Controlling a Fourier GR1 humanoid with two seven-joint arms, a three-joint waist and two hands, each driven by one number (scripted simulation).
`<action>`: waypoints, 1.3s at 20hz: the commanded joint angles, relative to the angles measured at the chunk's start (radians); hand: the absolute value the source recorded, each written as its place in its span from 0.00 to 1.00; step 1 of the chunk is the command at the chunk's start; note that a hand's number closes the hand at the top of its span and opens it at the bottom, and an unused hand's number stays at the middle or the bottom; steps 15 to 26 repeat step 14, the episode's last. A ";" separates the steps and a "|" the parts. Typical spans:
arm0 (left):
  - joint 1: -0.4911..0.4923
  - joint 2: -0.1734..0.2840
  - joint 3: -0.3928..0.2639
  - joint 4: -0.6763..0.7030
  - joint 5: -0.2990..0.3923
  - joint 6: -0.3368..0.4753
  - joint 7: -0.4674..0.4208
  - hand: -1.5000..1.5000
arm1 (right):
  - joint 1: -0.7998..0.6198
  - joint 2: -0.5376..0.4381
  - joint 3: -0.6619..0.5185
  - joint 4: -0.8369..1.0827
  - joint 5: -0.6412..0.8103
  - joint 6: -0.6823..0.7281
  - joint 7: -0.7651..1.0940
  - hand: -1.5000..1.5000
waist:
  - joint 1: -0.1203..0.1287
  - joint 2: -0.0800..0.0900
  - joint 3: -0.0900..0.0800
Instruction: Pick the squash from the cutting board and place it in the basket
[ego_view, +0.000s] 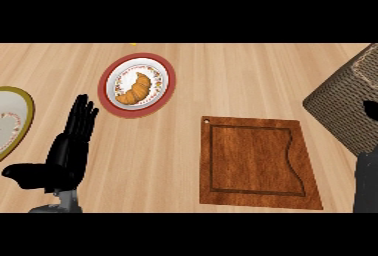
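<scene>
The wooden cutting board (258, 162) lies right of centre with nothing on it. No squash shows anywhere. The woven brown basket (343, 107) stands at the right edge, only partly in view. My right arm comes up along the right edge, and a dark part of the right hand (370, 110) shows against the basket's side; the rest of it is cut off. My left hand (70, 147) rests open at the left, fingers straight and pointing up, holding nothing.
A red-rimmed plate (165, 75) with a croissant (136, 89) sits at the back, left of centre. A second plate (15, 117) with a yellow-green rim is cut by the left edge. Bare wooden counter (244, 75) lies between the plates, board and basket.
</scene>
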 joint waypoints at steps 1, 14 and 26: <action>0.048 -0.024 -0.024 -0.003 -0.010 -0.003 -0.030 0.50 | 0.053 0.016 -0.044 -0.121 0.059 0.020 0.098 0.00 | -0.005 0.004 0.011; -0.014 -0.023 0.027 0.094 -0.006 -0.035 -0.072 0.50 | 0.450 0.111 0.033 -0.764 -0.211 0.119 -0.005 0.00 | -0.010 0.006 0.012; -0.014 -0.023 0.027 0.094 -0.006 -0.035 -0.072 0.50 | 0.450 0.111 0.033 -0.764 -0.211 0.119 -0.005 0.00 | -0.010 0.006 0.012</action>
